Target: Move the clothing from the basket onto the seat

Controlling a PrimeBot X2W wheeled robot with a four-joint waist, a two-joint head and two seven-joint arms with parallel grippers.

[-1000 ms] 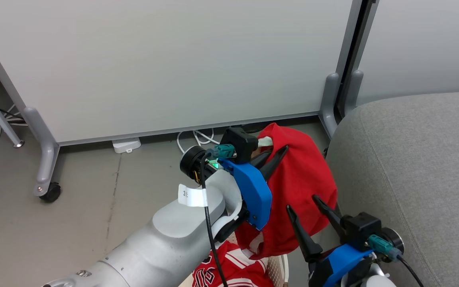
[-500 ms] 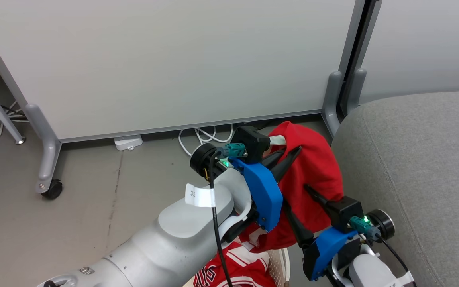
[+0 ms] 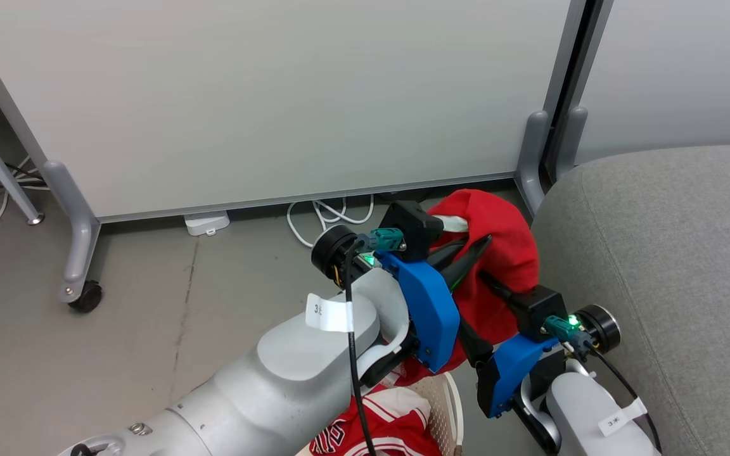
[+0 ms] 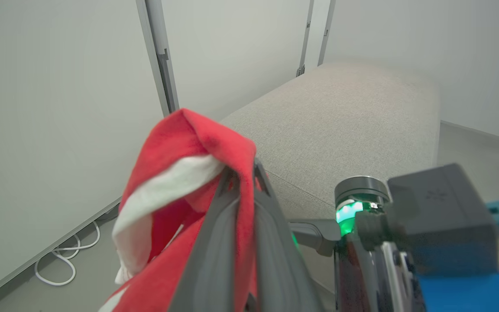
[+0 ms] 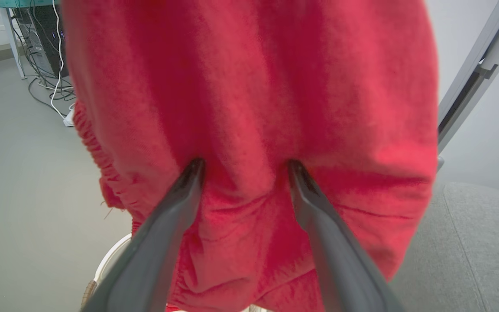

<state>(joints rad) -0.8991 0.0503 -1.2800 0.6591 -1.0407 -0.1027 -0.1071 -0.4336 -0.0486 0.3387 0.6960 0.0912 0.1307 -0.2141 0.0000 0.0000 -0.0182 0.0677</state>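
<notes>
The plain red shorts with white trim (image 3: 504,234) hang in the air above the far rim of the cream-white perforated plastic basket (image 3: 450,405). They are just beside the rounded edge of the large light-grey upholstered seat (image 3: 656,253), not yet over it. The left claw (image 4: 244,173) is clamped on a fold by the white trim, its fingers together with cloth between them. The right claw (image 5: 245,164) stands apart, both fingers pressed into the hanging cloth and gripping nothing.

The whole garment seems to hang from that one pinch near its edge. If the low hem drags on the seat's side during the carry, the fold could pull free. The shorts would then drop into the gap beside the basket or onto the grey floor (image 3: 181,329), near the loose white cables (image 3: 320,215).

The right claw pushing further may shove the cloth off the left fingers instead of gathering it. The two claws also sit close together, so a careless closing could knock one against the other.

The red jersey with white stripes (image 3: 397,424) lies in the basket, just under the hem, and might snag on it.
</notes>
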